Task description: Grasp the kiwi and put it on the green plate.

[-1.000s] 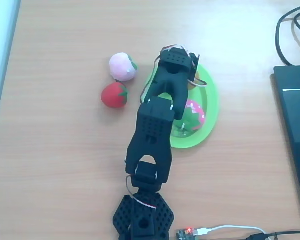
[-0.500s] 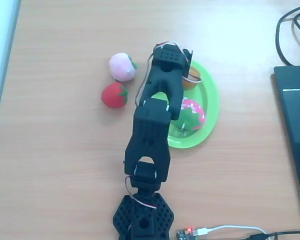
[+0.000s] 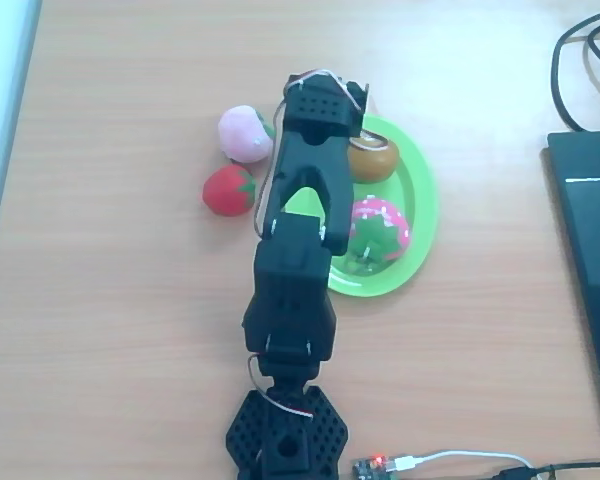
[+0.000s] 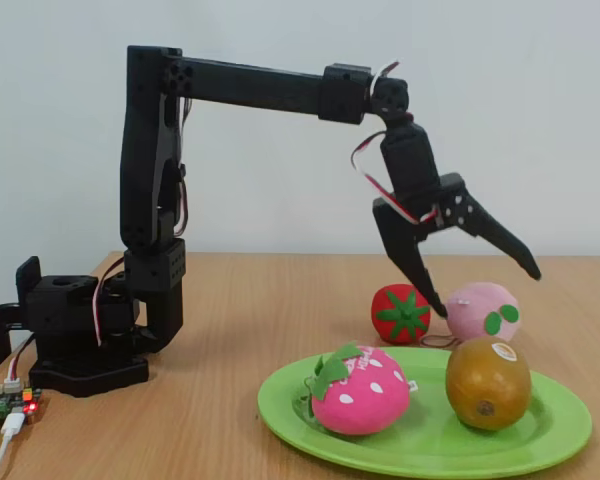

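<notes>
A: Non-task stuff? Pink strawberry toy [image 3: 380, 228] with white dots, green leaf top, just beside a brown fruit.
B: Also a red tomato-like fruit [image 3: 228, 190] and a pale pink peach [image 3: 245, 133], close together, toward the far side of the wooden table [image 3: 130, 320].
A: Right edge: dark laptop [image 3: 587, 250], black cables [image 3: 580, 60] at the far right corner.
B: Near edge: small circuit board [image 3: 372, 466], red light, white cable [image 3: 460, 457].

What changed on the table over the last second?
The gripper moved toward the far side and a little left in the overhead view, still partly over the green plate, uncovering the kiwi lying there; the jaws now hang open above the table. The pink strawberry, red fruit and peach stayed put.
</notes>
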Motion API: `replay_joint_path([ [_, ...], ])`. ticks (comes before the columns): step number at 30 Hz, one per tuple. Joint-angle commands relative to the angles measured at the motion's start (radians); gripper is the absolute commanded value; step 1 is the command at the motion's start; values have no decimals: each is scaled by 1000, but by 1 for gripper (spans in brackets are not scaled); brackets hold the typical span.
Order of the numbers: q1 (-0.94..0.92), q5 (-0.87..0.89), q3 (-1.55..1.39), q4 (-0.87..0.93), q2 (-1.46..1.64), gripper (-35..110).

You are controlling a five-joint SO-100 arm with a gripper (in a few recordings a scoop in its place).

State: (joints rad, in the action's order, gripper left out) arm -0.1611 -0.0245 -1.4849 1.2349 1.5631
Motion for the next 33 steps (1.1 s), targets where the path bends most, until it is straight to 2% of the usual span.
replay_joint_path([
  [1,40,12,-34,12,132,42],
  [11,202,54,-301,9,502,22],
  [19,258,35,-713,-120,865,-8],
  [25,245,17,-1002,-216,1115,-8],
  [33,238,-3,-1335,-235,1408,-8],
])
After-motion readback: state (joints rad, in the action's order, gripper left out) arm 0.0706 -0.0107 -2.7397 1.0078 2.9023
